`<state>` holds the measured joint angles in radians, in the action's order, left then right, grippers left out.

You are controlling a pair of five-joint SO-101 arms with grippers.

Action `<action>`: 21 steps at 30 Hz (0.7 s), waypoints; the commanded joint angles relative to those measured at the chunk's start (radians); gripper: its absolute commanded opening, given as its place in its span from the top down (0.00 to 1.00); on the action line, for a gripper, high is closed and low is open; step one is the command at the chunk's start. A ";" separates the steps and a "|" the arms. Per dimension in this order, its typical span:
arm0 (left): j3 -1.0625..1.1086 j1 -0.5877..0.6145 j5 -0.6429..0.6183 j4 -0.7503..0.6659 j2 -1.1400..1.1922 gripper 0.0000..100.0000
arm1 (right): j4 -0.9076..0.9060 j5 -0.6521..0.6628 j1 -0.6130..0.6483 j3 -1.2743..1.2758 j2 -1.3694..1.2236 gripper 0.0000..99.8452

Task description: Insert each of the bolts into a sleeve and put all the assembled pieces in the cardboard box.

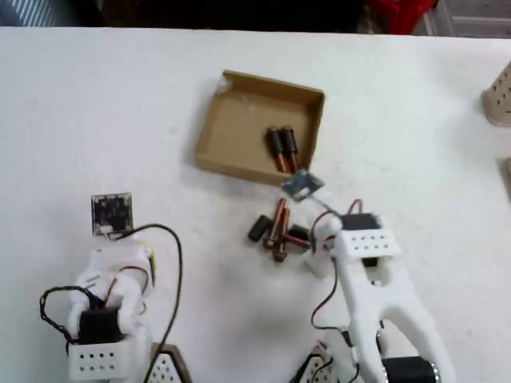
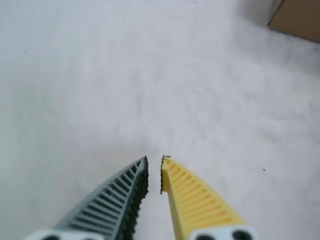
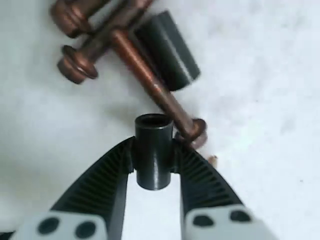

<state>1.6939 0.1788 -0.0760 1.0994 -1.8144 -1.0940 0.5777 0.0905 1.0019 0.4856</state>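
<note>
My right gripper (image 3: 153,165) is shut on a black sleeve (image 3: 153,150), held upright with its open end showing. Just past it lie a long copper bolt (image 3: 155,90), two more bolts (image 3: 75,65) and a second black sleeve (image 3: 167,50), all in a loose heap (image 1: 275,227) on the white table. The heap is just in front of the cardboard box (image 1: 231,120), which holds two assembled pieces (image 1: 281,148). My left gripper (image 2: 154,172), with one grey and one yellow finger, hangs shut and empty over bare table; the box corner (image 2: 297,17) is far ahead.
A small black square board (image 1: 112,209) is the left arm's wrist camera. The right arm's blue-grey wrist camera is near the box's near corner. Cables run from both arms. A pale perforated object (image 1: 499,96) stands at the right edge.
</note>
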 commanded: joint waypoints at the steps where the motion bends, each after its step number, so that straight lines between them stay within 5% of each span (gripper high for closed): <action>1: -0.005 0.012 0.063 -0.002 -0.008 0.92 | -0.035 0.012 -0.114 -0.078 0.007 0.98; 13: -0.002 0.013 0.080 -0.054 -0.008 0.92 | -0.010 -0.028 -0.351 -0.071 0.007 0.98; 19: -0.002 0.013 0.440 -0.058 -0.008 0.92 | 0.079 -0.075 -0.496 -0.040 0.007 0.98; 21: -0.008 0.013 0.470 -0.058 -0.008 0.92 | 0.087 -0.075 -0.536 -0.040 0.007 0.98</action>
<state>1.6939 0.1788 0.2585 1.0671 -1.8144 -1.0280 0.5132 -0.3867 0.9712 0.4841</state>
